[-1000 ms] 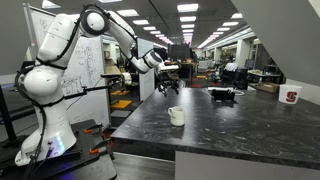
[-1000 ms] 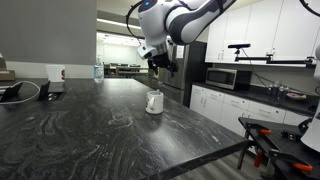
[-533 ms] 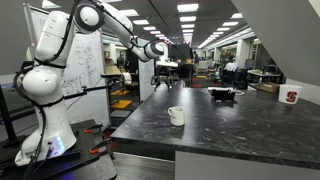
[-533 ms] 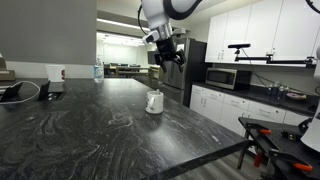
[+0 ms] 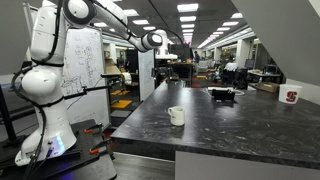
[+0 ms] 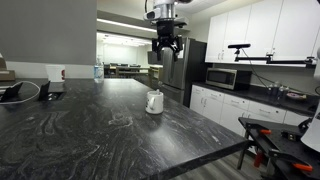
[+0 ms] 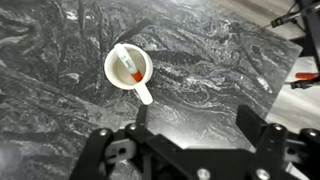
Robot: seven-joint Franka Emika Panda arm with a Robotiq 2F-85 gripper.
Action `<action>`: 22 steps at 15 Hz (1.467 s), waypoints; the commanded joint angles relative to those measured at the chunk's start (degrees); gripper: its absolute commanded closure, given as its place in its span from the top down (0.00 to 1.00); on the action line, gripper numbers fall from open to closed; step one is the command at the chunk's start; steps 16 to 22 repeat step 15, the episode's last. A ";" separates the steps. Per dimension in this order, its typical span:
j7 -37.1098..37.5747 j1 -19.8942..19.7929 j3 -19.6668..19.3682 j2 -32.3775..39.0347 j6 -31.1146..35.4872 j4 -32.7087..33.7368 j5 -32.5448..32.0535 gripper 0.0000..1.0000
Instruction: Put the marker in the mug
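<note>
Risen well higher than a second ago, your gripper (image 6: pixel 165 47) hangs far above the mug (image 6: pixel 154 102), jaws spread and holding nothing. The wrist view shows why: the marker (image 7: pixel 128 64) lies slanted inside the mug, which stands upright on the dark counter (image 7: pixel 225 70). Your task looks done, and the height likely keeps the fingers clear of the rim.

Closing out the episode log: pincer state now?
Pincer: open, holding nothing. The marker is in the mug.
</note>
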 commanded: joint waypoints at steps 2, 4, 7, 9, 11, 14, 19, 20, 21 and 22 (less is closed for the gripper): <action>-0.77 -0.28 -0.07 -4.11 2.36 -4.56 5.59 1.00; 0.31 -0.17 -0.33 -5.10 2.72 -5.64 7.33 1.00; 1.24 0.03 -0.77 -5.95 3.00 -6.55 8.73 1.00; 1.29 0.14 -1.01 -6.34 3.30 -7.04 9.00 1.00; 1.35 0.27 -1.20 -6.52 3.10 -7.29 8.56 1.00; 1.53 0.39 -1.35 -6.81 4.06 -7.88 7.96 1.00; 1.17 0.43 -1.34 -6.91 4.76 -8.24 7.61 1.00; 1.17 0.43 -1.34 -6.91 4.76 -8.24 7.61 1.00; 1.17 0.43 -1.34 -6.91 4.76 -8.24 7.61 1.00; 1.17 0.43 -1.34 -6.91 4.76 -8.24 7.61 1.00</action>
